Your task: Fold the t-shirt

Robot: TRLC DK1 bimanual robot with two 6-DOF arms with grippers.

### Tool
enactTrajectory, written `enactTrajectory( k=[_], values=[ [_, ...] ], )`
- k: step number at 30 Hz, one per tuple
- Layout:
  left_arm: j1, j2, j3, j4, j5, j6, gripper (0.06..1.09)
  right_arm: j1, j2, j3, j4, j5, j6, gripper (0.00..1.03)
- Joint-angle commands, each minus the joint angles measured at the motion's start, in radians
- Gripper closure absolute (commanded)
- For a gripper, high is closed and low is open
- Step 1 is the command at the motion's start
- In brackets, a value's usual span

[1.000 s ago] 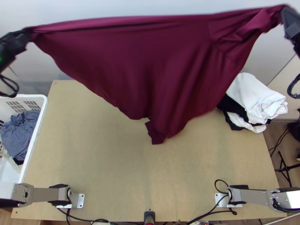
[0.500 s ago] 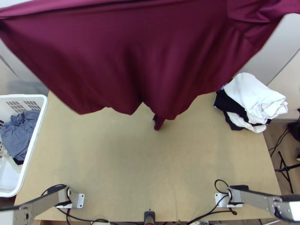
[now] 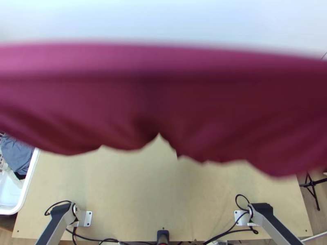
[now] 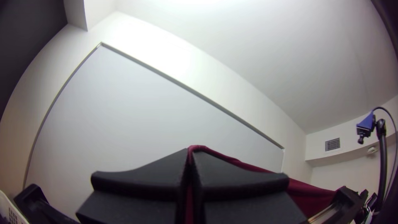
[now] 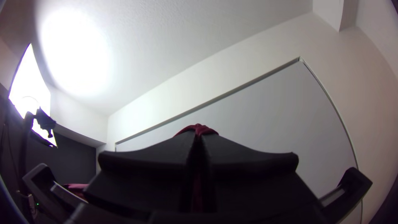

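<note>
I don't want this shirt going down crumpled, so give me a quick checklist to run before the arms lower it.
1. Left gripper shut on the t-shirt: ok.
2. Right gripper shut on the t-shirt: ok.
3. T-shirt stretched between both grippers: ok, it spans the top view.
4. Lower edge even: not ok, it hangs in waves with a notch near the middle.
5. Cloth free of the white basket: cannot tell.
6. Sleeves flat: cannot tell.
</note>
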Motion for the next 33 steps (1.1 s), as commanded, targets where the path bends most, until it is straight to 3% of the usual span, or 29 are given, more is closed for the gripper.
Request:
enactTrajectory(
  k=[1, 7, 13, 26, 33],
  values=[
    [0.025, -0.156, -0.035, 0.039, -0.006, 0.002, 1.05, 0.003, -0.151, 0.041, -0.088, -0.001, -0.041, 1.0],
    [0.031, -0.295, -0.205, 0.0, 0.023, 0.039, 1.05, 0.052, -0.212, -0.045, -0.2, 0.0, -0.053, 1.0],
    [0.025, -0.369, -0.437, -0.007, 0.025, 0.143, 1.05, 0.063, -0.272, -0.288, -0.217, 0.0, -0.079, 1.0],
    [0.022, -0.447, -1.023, 0.287, 0.031, 0.284, 1.04, 0.074, -0.347, -0.92, -0.021, -0.004, -0.07, 1.0],
    [0.009, -0.415, -1.311, 0.517, 0.052, 0.323, 1.04, 0.091, -0.277, -1.217, 0.191, -0.003, -0.093, 1.0]
  ],
)
